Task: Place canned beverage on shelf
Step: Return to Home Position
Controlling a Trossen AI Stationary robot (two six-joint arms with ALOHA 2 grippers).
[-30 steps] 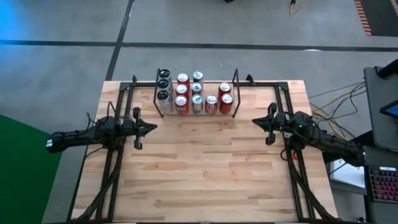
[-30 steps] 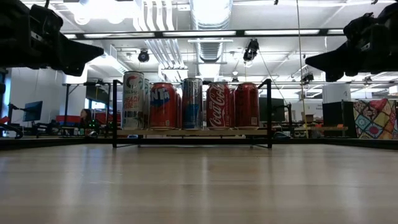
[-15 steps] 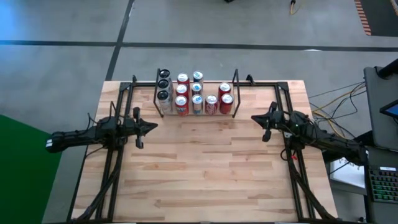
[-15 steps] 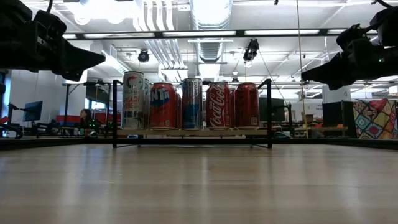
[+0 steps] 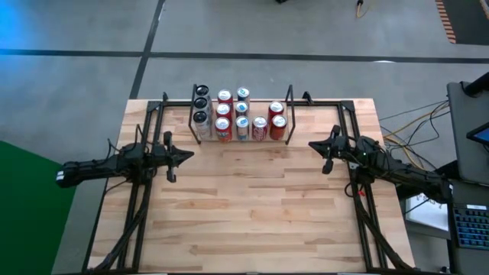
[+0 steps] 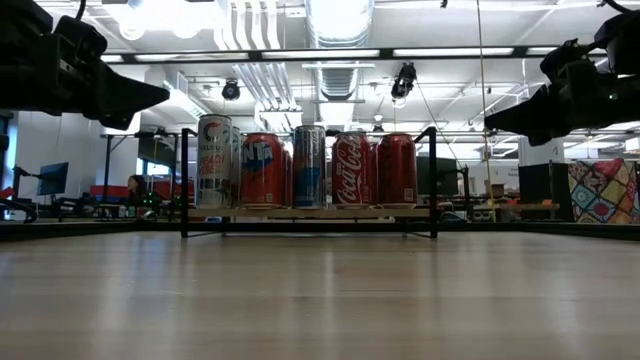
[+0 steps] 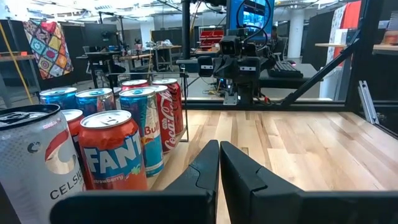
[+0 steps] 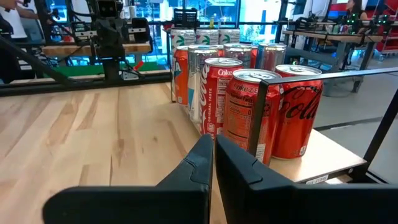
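Gleaming cans (image 6: 308, 165) — thin black shelf (image 6: 310, 213)

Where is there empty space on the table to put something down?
The wooden table in front of the shelf is bare, between the left gripper and the right gripper and down to the near edge. The shelf is crowded with cans, with only small gaps at the back of its right end.
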